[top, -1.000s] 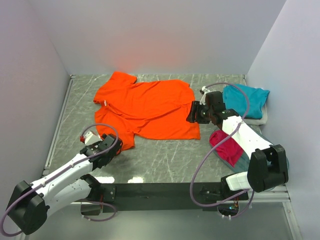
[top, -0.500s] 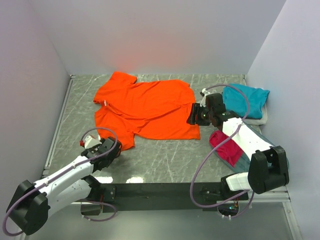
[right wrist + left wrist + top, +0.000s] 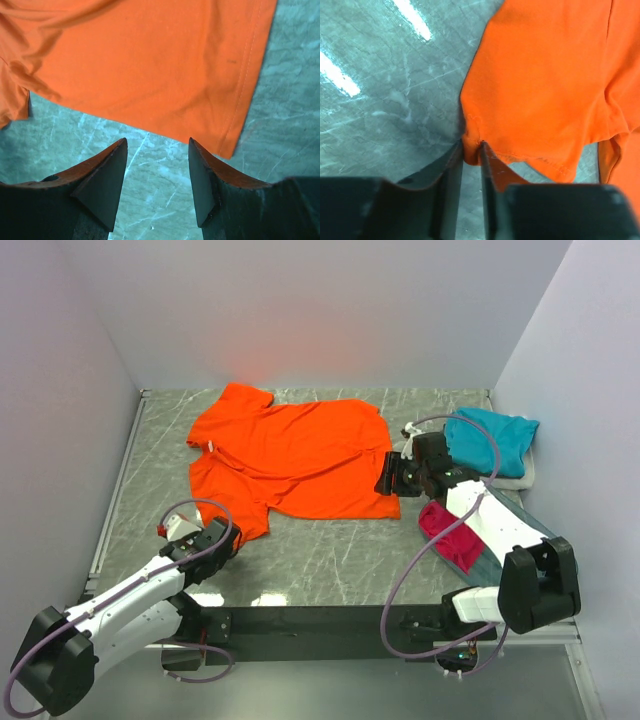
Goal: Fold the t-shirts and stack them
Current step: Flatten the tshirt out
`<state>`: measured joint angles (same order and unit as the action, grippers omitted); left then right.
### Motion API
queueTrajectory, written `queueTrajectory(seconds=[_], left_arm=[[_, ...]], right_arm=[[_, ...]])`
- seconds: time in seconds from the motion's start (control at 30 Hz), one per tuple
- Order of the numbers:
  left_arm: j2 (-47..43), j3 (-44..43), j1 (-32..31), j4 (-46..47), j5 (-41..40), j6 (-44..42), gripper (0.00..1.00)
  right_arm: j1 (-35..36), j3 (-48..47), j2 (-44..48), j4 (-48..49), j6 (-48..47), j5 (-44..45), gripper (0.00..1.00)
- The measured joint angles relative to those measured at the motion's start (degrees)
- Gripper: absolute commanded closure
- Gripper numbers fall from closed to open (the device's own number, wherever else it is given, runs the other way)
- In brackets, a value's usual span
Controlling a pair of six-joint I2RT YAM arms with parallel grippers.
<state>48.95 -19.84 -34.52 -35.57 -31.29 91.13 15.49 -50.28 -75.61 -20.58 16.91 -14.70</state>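
From above, the orange t-shirt (image 3: pixel 290 455) is seen spread flat on the table (image 3: pixel 330 560). The teal t-shirt (image 3: pixel 490 440) and magenta t-shirt (image 3: pixel 455 530) lie apart from it at the right. The left gripper (image 3: pixel 215 540) is set at the near sleeve, the right gripper (image 3: pixel 390 478) at the hem corner.

In the left wrist view, the fingers are pressed almost together on the sleeve edge (image 3: pixel 472 142) (only a sliver of cloth is caught). A deeper bite would be advisable before any lift.

In the right wrist view, the fingers are spread and nothing is held. The hem (image 3: pixel 231 142) lies just ahead and should be gripped next, so that both corners can be raised together and the fold kept square.
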Motion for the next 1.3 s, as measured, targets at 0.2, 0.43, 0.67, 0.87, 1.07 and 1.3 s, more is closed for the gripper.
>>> queueTrajectory(seconds=[0.2, 0.43, 0.67, 0.87, 1.07, 1.3], left_arm=[[-0.94, -0.02, 0.24, -0.35, -0.15, -1.05, 0.99], [-5.55, -3.91, 0.59, -4.61, -1.84, -3.43, 1.0], [-10.62, -10.32, 0.81, -7.54, -3.74, -6.4, 0.99], [-14.03, -11.17, 0.87, -10.71, -4.61, -7.69, 0.99], [-19.52, -12.63, 0.92, -14.95, -5.68, -7.82, 0.99], [-22.21, -14.01, 0.96, -17.05, -6.32, -7.96, 1.0]], right_arm=[[0.0, 2.01, 1.25, -0.26, 0.2, 0.02, 0.41], [0.0, 4.39, 1.11, -1.55, 0.5, 2.25, 0.41], [1.4, 4.72, -1.07, -3.45, 1.84, 7.61, 0.41], [5.88, 4.7, -3.28, -3.56, 4.5, 11.32, 0.41], [9.09, 4.66, -7.54, -4.2, 7.06, 15.74, 0.41], [9.51, 4.63, -9.6, -4.07, 9.42, 19.23, 0.41]])
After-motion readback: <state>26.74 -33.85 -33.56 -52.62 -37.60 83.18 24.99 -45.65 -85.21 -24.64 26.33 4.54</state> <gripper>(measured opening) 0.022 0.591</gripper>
